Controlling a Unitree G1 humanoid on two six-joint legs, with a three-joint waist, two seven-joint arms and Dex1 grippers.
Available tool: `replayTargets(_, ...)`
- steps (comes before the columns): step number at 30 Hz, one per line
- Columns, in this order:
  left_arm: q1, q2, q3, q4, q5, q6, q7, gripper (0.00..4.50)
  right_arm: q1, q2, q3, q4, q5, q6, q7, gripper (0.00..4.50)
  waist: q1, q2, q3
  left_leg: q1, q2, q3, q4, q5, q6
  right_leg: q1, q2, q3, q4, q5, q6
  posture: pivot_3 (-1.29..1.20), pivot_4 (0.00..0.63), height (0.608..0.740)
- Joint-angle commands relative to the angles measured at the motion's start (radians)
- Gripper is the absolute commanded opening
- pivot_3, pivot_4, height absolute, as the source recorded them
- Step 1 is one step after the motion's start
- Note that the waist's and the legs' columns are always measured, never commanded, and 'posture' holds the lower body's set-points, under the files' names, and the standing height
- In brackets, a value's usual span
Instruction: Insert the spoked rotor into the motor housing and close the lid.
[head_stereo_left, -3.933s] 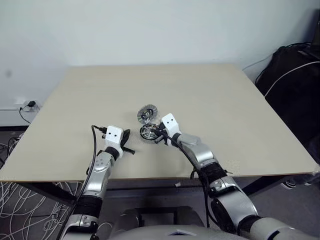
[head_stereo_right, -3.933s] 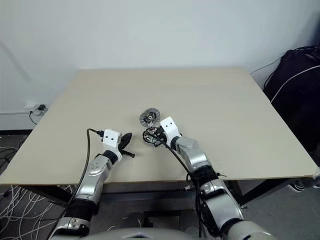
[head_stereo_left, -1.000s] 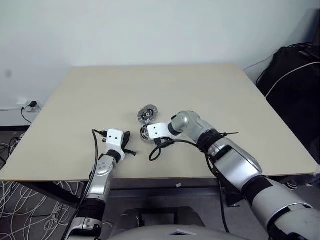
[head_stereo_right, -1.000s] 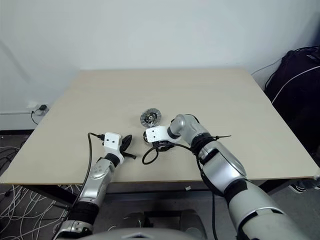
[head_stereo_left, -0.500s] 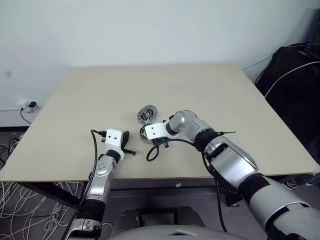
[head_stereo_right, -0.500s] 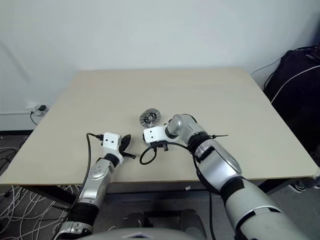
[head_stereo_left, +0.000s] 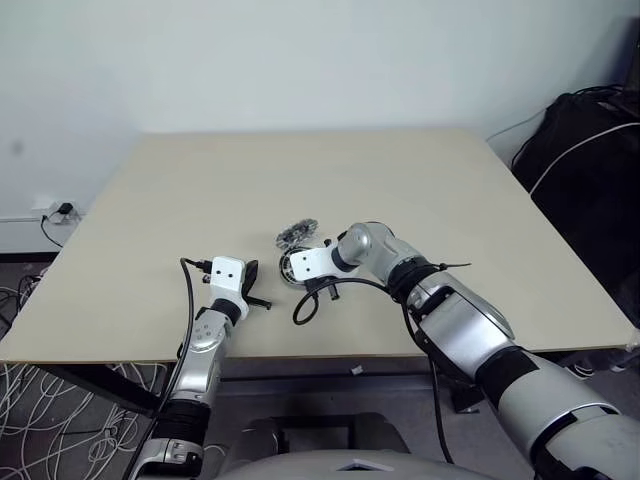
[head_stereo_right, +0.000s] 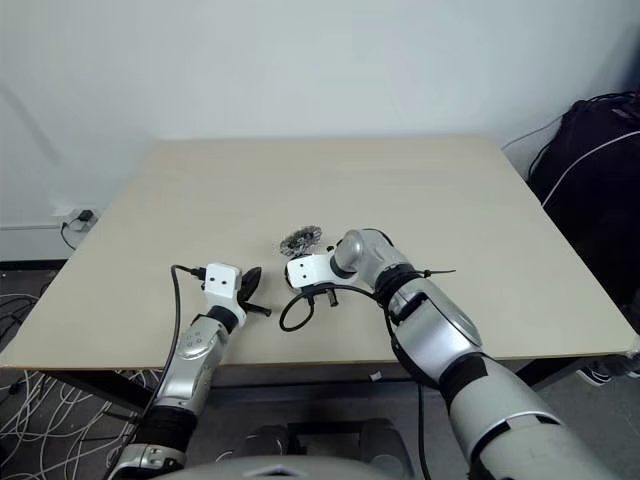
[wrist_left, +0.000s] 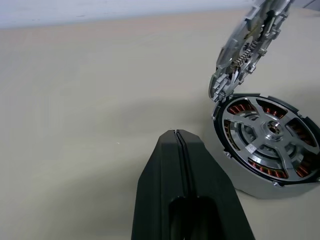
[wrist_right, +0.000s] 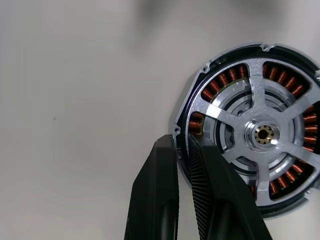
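spoked rotor (wrist_right: 263, 134) inside motor housing (wrist_right: 196, 123), lid (wrist_left: 248, 46) apparently tilted alongside

Both arms are brushed silver metal with black bands at the joints. Each wrist ends in a boxy white block with two small dark dots on it. A black cable plugs into the left block and runs down that arm; another loops loose under the right one. Left gripper (wrist_left: 181, 165) and right gripper (wrist_right: 182, 150) have matte black fingers, the right's ribbed inside.
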Motion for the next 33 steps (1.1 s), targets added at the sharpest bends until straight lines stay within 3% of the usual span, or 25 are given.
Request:
replayTargets(1, -0.009, -0.002, 0.004, -0.046, -0.009, -0.002, 0.003, 0.0, -0.018, -0.005, -0.072, -0.058, 0.047, 0.051, -0.032, 0.09, 0.0, 0.0, 0.0, 0.0, 0.0, 0.0, 0.0, 0.0, 0.0, 0.0, 0.0, 0.0, 0.0, 0.0, 0.0, 0.0, 0.0, 0.74)
replayTargets(9, -0.022, -0.007, -0.003, -0.023, -0.009, -0.006, -0.007, 0.0, 0.098, -0.092, -0.109, -0.362, 0.079, 0.272, 0.071, 0.09, 0.004, 0.0, 0.0, 0.0, 0.0, 0.0, 0.0, 0.0, 0.0, 0.0, 0.0, 0.0, 0.0, 0.0, 0.0, 0.0, 0.0, 0.74)
replayTargets(19, -0.032, -0.015, -0.007, 0.006, -0.008, -0.017, -0.02, 0.0, 0.281, -0.17, -0.174, -0.97, 0.162, 0.955, 0.13, 0.09, 0.009, 0.0, 0.0, -0.002, 0.0, 0.0, 0.001, 0.0, 0.0, 0.002, 0.0, 0.0, 0.001, -0.002, 0.003, 0.0, 0.0, 0.74)
replayTargets(27, -0.035, -0.02, -0.007, 0.02, -0.007, -0.024, -0.025, 0.0, 0.286, -0.268, -0.115, -1.166, 0.223, 1.292, 0.127, 0.09, 0.026, -0.001, 0.0, -0.002, 0.0, 0.0, 0.004, 0.0, 0.0, 0.0, -0.001, -0.001, 0.0, -0.003, 0.005, 0.0, 0.0, 0.74)
replayTargets(33, -0.03, -0.024, -0.007, 0.024, -0.007, -0.028, -0.022, 0.0, 0.26, -0.278, -0.1, -1.232, 0.344, 1.549, 0.08, 0.09, 0.032, -0.001, 0.0, -0.004, 0.0, 0.0, 0.004, -0.001, 0.0, -0.001, -0.001, -0.001, 0.0, -0.003, 0.005, 0.0, 0.0, 0.74)
